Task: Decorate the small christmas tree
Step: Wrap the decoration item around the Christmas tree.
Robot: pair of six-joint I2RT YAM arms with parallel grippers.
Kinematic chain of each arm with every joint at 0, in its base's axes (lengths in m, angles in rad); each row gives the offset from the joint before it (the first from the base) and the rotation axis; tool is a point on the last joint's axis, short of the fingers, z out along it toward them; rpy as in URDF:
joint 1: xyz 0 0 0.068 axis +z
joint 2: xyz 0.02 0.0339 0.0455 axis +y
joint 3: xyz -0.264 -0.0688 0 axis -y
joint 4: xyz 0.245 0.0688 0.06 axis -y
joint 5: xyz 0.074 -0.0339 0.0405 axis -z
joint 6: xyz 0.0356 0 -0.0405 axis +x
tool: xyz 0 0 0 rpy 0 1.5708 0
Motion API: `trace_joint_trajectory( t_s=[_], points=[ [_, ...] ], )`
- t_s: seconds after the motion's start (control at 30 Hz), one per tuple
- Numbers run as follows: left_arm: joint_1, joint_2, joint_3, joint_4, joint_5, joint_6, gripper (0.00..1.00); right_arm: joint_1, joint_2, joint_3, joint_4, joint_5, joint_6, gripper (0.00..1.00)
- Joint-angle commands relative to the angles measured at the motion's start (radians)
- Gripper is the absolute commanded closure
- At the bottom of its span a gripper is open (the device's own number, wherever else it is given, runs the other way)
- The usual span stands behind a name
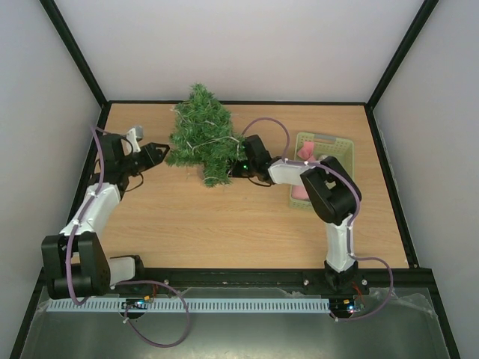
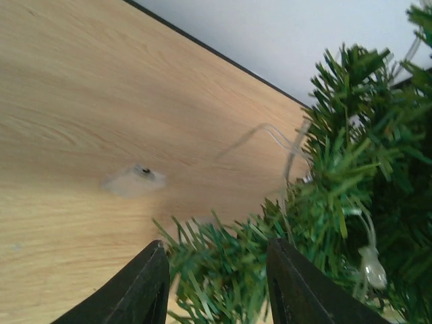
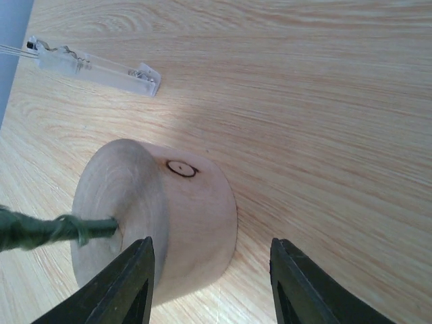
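The small christmas tree stands upright at the back middle of the table, its tip pointing up. A thin clear light string runs through its branches. My left gripper is at the tree's left side. In the left wrist view its gripper is open, with green branch tips lying loosely between the jaws. My right gripper is at the tree's lower right. In the right wrist view its gripper is open beside the pale wooden base, apart from it.
A green basket holding something pink stands at the right, behind my right arm. A clear battery box of the light string lies on the table past the base. A small clear patch marks the wood left of the tree.
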Motion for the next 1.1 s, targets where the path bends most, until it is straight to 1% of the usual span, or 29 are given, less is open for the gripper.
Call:
trace_joint_trajectory(
  t_s=[0.0,0.1,0.27,0.37,0.47,0.6,0.73,0.87,1.0,1.07],
  points=[
    [0.003,-0.037,-0.037,0.089,0.122,-0.056,0.58,-0.005,-0.075,-0.014,-0.040,0.039,0.039,0.54],
    [-0.001,-0.037,-0.060,0.116,0.165,-0.084,0.57,-0.006,-0.080,0.003,-0.060,0.038,0.067,0.56],
    [-0.021,-0.038,-0.078,0.100,0.140,-0.064,0.59,-0.013,-0.099,-0.004,-0.111,0.134,0.129,0.56],
    [-0.055,-0.040,-0.096,0.094,0.139,-0.061,0.66,-0.030,-0.113,-0.008,-0.136,0.209,0.147,0.56],
    [-0.081,-0.072,-0.119,0.095,0.119,-0.070,0.75,-0.059,-0.120,0.010,-0.154,0.244,0.160,0.56],
    [-0.114,-0.144,-0.167,0.156,0.069,-0.135,0.86,-0.089,-0.107,0.070,-0.196,0.262,0.156,0.56],
    [-0.157,-0.203,-0.225,0.206,0.010,-0.225,0.93,-0.106,-0.115,0.110,-0.218,0.302,0.144,0.56],
    [-0.219,-0.250,-0.289,0.273,-0.060,-0.328,0.97,-0.136,-0.135,0.156,-0.242,0.320,0.139,0.56],
    [-0.306,-0.280,-0.316,0.313,-0.169,-0.376,0.98,-0.150,-0.153,0.197,-0.271,0.342,0.134,0.56],
    [-0.335,-0.279,-0.306,0.317,-0.194,-0.380,0.97,-0.154,-0.160,0.205,-0.285,0.350,0.130,0.56]
  ],
)
